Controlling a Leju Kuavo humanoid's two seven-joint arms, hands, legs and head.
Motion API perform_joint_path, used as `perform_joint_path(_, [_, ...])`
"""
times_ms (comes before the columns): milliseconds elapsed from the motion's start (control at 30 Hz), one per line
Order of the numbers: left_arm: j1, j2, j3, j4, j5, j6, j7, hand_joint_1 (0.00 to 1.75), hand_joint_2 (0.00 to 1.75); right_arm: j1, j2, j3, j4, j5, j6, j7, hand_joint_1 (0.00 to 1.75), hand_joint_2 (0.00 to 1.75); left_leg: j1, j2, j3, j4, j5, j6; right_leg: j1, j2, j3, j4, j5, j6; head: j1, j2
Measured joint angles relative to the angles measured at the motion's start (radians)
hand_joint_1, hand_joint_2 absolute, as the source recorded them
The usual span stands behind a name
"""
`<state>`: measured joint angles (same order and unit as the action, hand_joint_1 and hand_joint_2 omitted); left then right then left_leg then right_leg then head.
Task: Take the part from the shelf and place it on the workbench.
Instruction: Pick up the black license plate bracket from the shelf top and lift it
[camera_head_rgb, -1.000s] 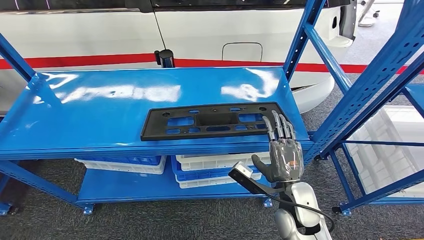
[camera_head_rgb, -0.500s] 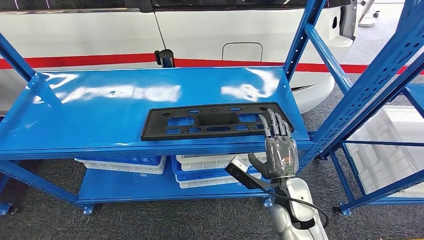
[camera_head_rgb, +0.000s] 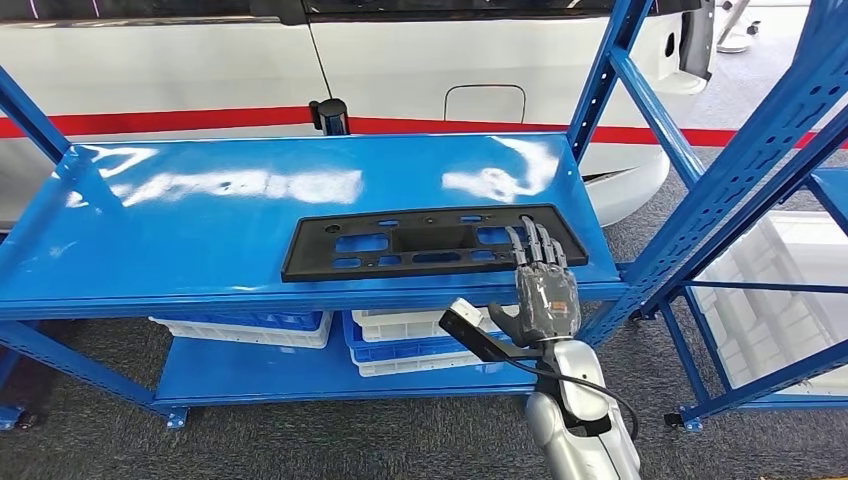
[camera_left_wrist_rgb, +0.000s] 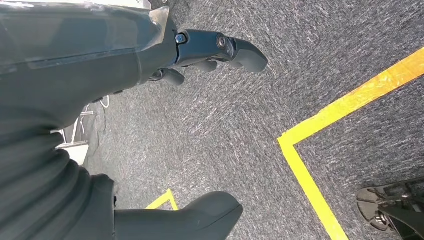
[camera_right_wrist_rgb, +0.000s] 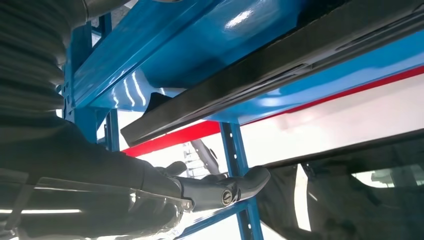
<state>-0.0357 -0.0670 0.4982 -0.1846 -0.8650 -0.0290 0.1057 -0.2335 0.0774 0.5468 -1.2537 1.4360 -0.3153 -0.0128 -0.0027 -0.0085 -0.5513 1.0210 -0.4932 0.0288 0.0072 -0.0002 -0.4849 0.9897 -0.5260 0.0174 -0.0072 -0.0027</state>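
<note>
The part (camera_head_rgb: 430, 240) lies flat on the upper shelf (camera_head_rgb: 200, 230), toward its front right. The right hand (camera_head_rgb: 543, 285) is raised at the shelf's front edge, fingers over the part's right end. Crates (camera_head_rgb: 420, 335) are stacked on the lower shelf beneath. A vehicle (camera_head_rgb: 400, 70) stands behind.

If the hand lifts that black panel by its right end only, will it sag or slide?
The black panel is long, thin and full of cutouts, so it probably flexes and droops at its far end. The glossy shelf looks slick; expect sliding. The right hand reaches one end only.
</note>
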Motion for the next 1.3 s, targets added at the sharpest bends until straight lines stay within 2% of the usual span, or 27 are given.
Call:
perform_joint_path(267, [0.0, 0.003, 0.0, 0.0, -0.017, -0.001, 0.0, 0.0, 1.75, -0.058, 0.017, -0.023, 0.075, 0.003, -0.009, 0.023, 0.0, 1.75, 0.0, 0.0, 0.0, 0.0, 0.0, 0.0, 0.0, 0.0, 0.0, 0.0, 0.0, 0.0, 0.0, 0.0])
perform_joint_path(767, [-0.001, 0.003, 0.0, 0.0, -0.035, -0.002, 0.006, 0.0, 1.75, -0.119, 0.07, -0.046, 0.116, 0.02, 0.004, 0.017, 0.0, 1.75, 0.0, 0.0, 0.0, 0.0, 0.0, 0.0, 0.0, 0.0, 0.0, 0.0, 0.0, 0.0, 0.0, 0.0])
perform_joint_path(1067, [-0.003, 0.001, 0.0, 0.0, -0.034, 0.001, 0.013, 0.0, 1.75, -0.185, 0.135, -0.001, 0.219, 0.009, 0.001, 0.0, 0.0, 1.75, 0.0, 0.0, 0.0, 0.0, 0.0, 0.0, 0.0, 0.0, 0.0, 0.0, 0.0, 0.0, 0.0, 0.0])
perform_joint_path(1300, [-0.003, 0.0, 0.001, 0.0, -0.033, 0.0, 0.012, 0.0, 1.75, -0.206, 0.159, 0.029, 0.281, 0.015, 0.0, -0.001, 0.0, 1.75, 0.0, 0.0, 0.0, 0.0, 0.0, 0.0, 0.0, 0.0, 0.0, 0.001, 0.0, 0.0, 0.0, 0.0])
